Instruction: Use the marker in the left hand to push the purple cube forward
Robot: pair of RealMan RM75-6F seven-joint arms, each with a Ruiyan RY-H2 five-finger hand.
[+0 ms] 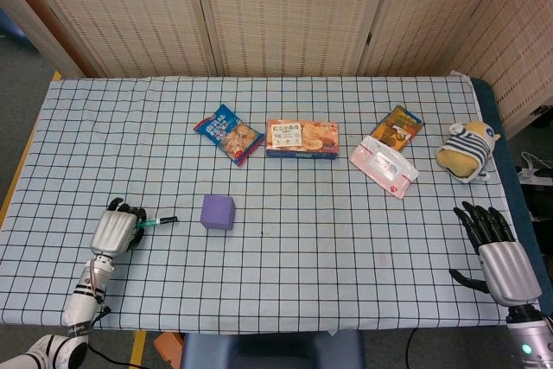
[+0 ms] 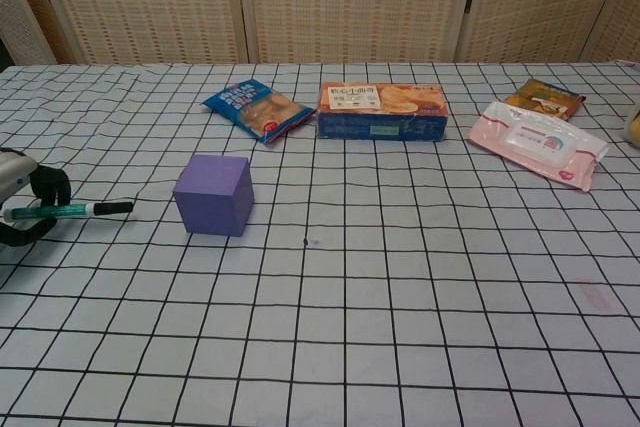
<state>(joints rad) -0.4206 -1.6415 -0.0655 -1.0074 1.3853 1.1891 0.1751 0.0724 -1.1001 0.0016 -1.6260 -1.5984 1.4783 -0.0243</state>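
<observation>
One marker [image 1: 156,221] gripped in left robot hand [image 1: 113,232], well apart from purple cube [image 1: 218,212].

Head view looks down from high; chest view sits low, nearer.

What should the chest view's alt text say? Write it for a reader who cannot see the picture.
At the left edge, the robot's left hand holds a green marker with its black tip aimed at a purple cube, a gap between them, on a checked tablecloth. Behind lie a blue snack bag, a biscuit box, a pink wipes pack and an orange packet.
</observation>
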